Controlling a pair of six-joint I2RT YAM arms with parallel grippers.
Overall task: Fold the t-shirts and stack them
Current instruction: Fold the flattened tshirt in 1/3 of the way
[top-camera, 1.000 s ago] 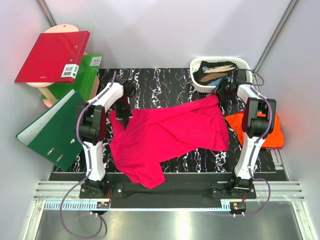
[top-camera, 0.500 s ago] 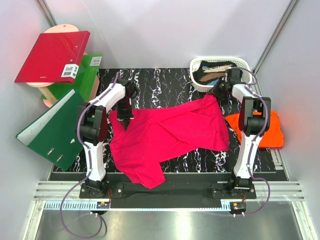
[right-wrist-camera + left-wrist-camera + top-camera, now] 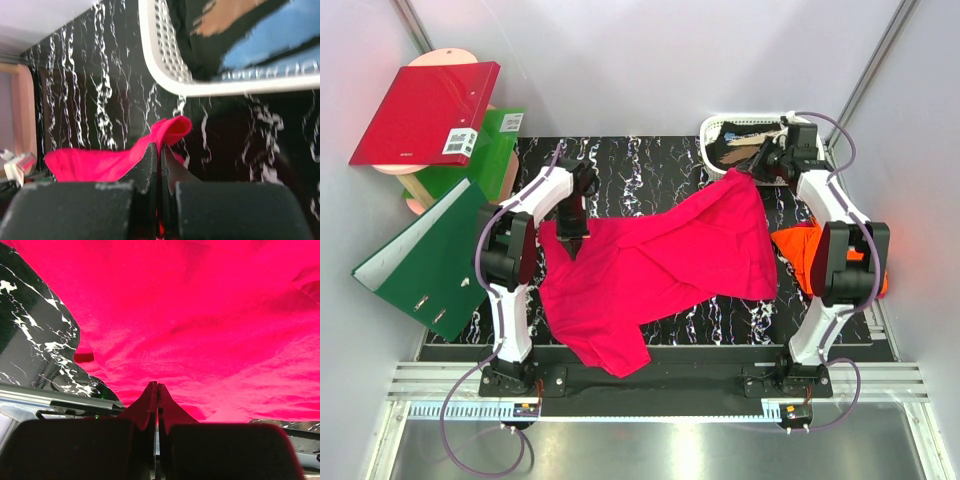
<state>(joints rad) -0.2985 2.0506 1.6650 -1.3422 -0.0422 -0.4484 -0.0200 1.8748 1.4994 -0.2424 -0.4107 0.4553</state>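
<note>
Only one clamped: left gripper (image 3: 572, 243) empty above pink shirt (image 3: 660, 265), left part; right gripper (image 3: 750, 175) on far-right corner beside basket (image 3: 740, 119). Best clamped by both, then drawn apart evenly, cloth taut, before folding.

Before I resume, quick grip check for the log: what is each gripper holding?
Left gripper: closed, empty, above the magenta t-shirt.
Right gripper: closed on the same shirt's far corner.

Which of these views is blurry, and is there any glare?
Right wrist: smeared, basket and table veins streaked. Left wrist: pink shirt sharp, near jaws dark and soft. Top: sharp, reddish glow on the right wall by the orange shirt.
</note>
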